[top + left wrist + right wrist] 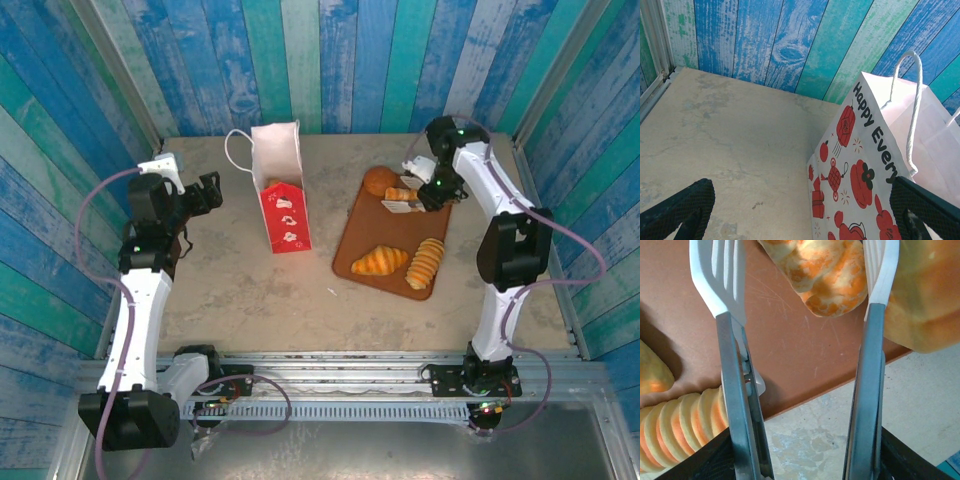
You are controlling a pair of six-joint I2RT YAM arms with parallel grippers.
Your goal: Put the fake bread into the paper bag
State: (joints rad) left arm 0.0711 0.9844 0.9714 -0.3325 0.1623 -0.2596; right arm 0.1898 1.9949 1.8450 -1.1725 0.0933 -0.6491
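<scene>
bread: oblong roll [825,275] between tips of tongs [727,285], upper part of tray [790,355], right of centre; round bun [378,180] beside it; croissant [380,261] and ridged horn [426,262] lower on tray | paper bag [282,190]: upright, upper centre of bench [230,290] | right fingers [912,460]: clamped on tongs | left fingers [680,210]: wide apart, left of bag

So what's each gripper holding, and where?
The right gripper holds tongs by their metal arms; the tips straddle a roll, contact unclear. The left gripper: nothing.

Paper bag [280,190]: white, red house-shaped front, upright, mouth open, table's 11 o'clock.
Croissant [379,261]: golden, lying flat, bag's 4 o'clock.
Ridged horn [426,262]: just beside croissant, 3 o'clock.
Round bun [380,181], oblong roll [402,194]: touching, croissant's 12 o'clock.
</scene>
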